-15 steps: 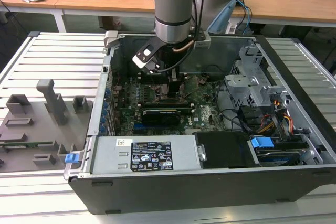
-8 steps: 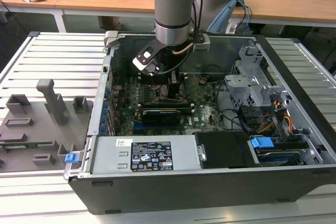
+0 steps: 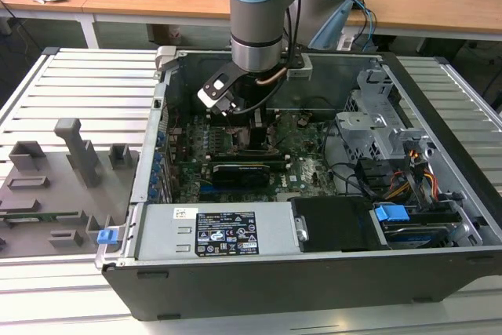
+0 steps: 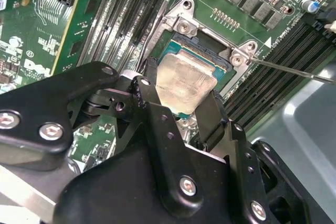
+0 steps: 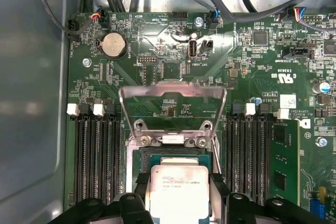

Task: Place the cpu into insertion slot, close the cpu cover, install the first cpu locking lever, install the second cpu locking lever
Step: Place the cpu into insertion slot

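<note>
In both wrist views my gripper (image 4: 181, 100) (image 5: 179, 188) is shut on the cpu (image 4: 185, 82) (image 5: 178, 192), a pale silver square chip pinched between the two black fingers (image 4: 211, 114). The chip sits right over the insertion slot (image 4: 181, 51) (image 5: 170, 157), whose silver rim and dark green bed show around it; whether it rests fully in I cannot tell. The cpu cover (image 5: 173, 95), a thin silver frame, stands raised on its hinge beyond the slot. A thin locking lever (image 4: 294, 70) sticks out unlatched beside the slot. In the exterior view the gripper (image 3: 255, 127) reaches down into the open computer case.
Memory slots (image 5: 94, 156) flank the socket, with a fitted memory stick (image 5: 281, 166) on one side. In the exterior view a black graphics card (image 3: 239, 170), the power supply (image 3: 212, 229), a drive cage (image 3: 376, 127) and cables (image 3: 369, 186) crowd the case. A grey fixture tray (image 3: 55, 170) lies at its left.
</note>
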### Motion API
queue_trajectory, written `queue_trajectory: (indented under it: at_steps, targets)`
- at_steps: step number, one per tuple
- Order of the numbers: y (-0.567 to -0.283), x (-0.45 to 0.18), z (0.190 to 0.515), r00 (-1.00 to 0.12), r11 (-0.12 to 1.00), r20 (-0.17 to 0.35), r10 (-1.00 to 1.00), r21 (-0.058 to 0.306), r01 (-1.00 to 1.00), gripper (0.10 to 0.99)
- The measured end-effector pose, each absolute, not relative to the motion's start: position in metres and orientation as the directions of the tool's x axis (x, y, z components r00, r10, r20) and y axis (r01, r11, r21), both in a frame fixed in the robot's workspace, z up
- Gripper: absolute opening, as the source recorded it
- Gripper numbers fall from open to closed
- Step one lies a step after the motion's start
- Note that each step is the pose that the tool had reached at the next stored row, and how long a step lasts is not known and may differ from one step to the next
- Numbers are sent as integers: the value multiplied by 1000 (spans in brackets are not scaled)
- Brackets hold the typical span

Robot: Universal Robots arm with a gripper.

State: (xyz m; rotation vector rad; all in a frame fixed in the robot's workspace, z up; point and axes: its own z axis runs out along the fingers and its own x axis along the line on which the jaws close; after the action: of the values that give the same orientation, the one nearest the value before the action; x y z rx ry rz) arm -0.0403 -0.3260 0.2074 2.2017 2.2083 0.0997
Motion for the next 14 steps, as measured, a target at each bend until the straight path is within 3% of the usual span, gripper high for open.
queue_trajectory:
  at_steps: [14]
  targets:
    - [-323,-39,201,-4,2,30,1000,59,998,537]
